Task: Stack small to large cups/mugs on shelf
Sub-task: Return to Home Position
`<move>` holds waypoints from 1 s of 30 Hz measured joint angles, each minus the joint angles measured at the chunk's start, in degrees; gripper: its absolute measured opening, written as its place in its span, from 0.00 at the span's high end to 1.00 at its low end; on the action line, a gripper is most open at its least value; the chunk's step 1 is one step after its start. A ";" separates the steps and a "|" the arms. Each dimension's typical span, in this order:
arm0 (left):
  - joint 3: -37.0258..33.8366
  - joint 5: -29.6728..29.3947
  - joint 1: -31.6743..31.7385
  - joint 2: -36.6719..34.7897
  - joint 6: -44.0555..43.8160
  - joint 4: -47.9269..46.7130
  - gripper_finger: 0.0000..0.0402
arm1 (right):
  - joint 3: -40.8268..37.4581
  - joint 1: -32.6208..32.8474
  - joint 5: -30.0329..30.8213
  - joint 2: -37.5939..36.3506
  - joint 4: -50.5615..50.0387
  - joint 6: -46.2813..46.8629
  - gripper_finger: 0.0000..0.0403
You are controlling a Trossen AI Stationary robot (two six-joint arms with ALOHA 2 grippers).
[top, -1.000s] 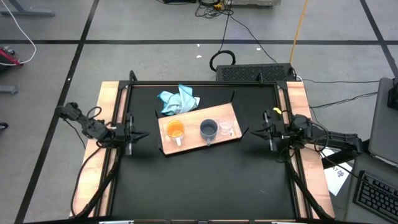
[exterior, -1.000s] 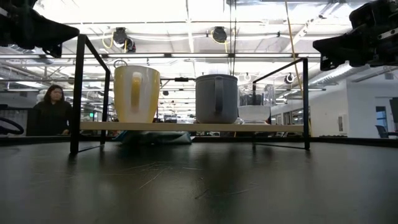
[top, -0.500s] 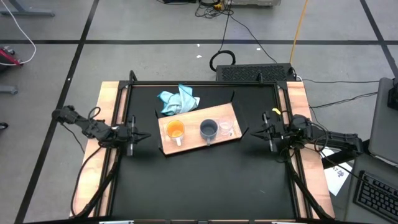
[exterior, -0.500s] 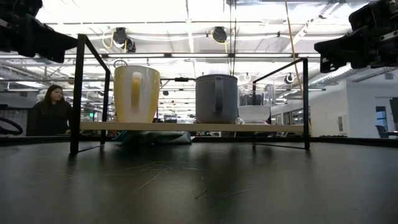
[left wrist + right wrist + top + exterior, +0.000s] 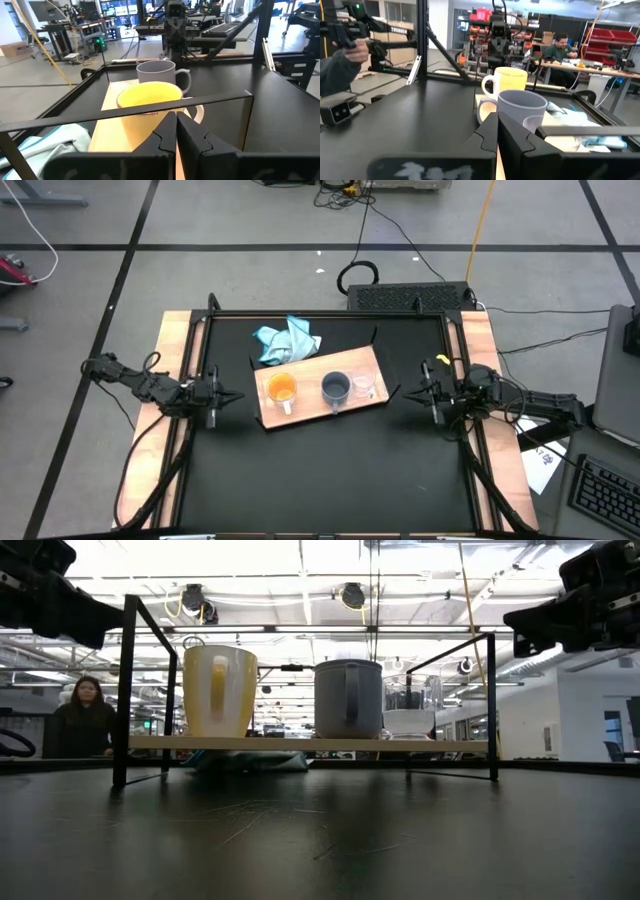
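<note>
The shelf (image 5: 300, 408), a light-brown wooden board on a black frame, carries three vessels in a row. The yellow mug (image 5: 283, 390) with a white handle stands nearest the table's left, the grey-blue mug (image 5: 336, 388) in the middle, the clear glass cup (image 5: 365, 387) nearest the right. All stand upright on their bases, also in the low view: yellow mug (image 5: 219, 690), grey-blue mug (image 5: 348, 698), glass cup (image 5: 412, 708). My left gripper (image 5: 232, 397) hovers shut at the table's left edge, apart from the shelf. My right gripper (image 5: 404, 392) hovers shut at the right edge.
A crumpled light-blue cloth (image 5: 287, 342) lies on the table behind the shelf's far left corner. The black shelf frame (image 5: 127, 690) rises above the board at its ends. Bare black tabletop (image 5: 330, 470) spreads in front of the shelf. A person (image 5: 84, 718) sits in the room beyond.
My left arm has lowered a little; its gripper stays shut. The mugs, cup and shelf have not moved.
</note>
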 joint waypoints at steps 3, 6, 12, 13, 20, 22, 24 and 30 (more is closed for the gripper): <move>0.00 0.04 0.00 0.00 0.20 -0.82 0.96 | 0.00 0.00 0.00 -0.04 0.54 0.13 1.00; -0.10 2.99 -0.01 0.00 -0.17 -2.98 0.96 | 0.00 0.00 0.05 -0.02 0.54 0.15 1.00; -2.58 7.19 0.00 0.06 1.39 -1.34 0.94 | 0.00 0.00 0.13 -0.02 0.50 0.16 1.00; -2.56 7.21 -0.02 0.28 0.59 -1.12 0.94 | 0.00 0.00 0.15 -0.02 0.50 0.16 1.00; -2.60 8.83 -0.02 0.48 -1.34 3.84 0.94 | 0.00 0.00 0.24 0.00 0.50 -1.84 1.00; -2.60 8.75 -0.02 0.48 -1.28 6.45 0.94 | 0.00 0.00 0.24 -0.01 0.52 -2.03 1.00; -2.60 8.59 0.00 0.48 -1.24 8.34 0.94 | 0.00 0.00 0.22 0.00 0.53 -1.65 1.00; -2.60 8.52 -0.02 0.48 -1.48 10.16 0.94 | 0.00 0.00 0.23 -0.02 0.56 -0.92 1.00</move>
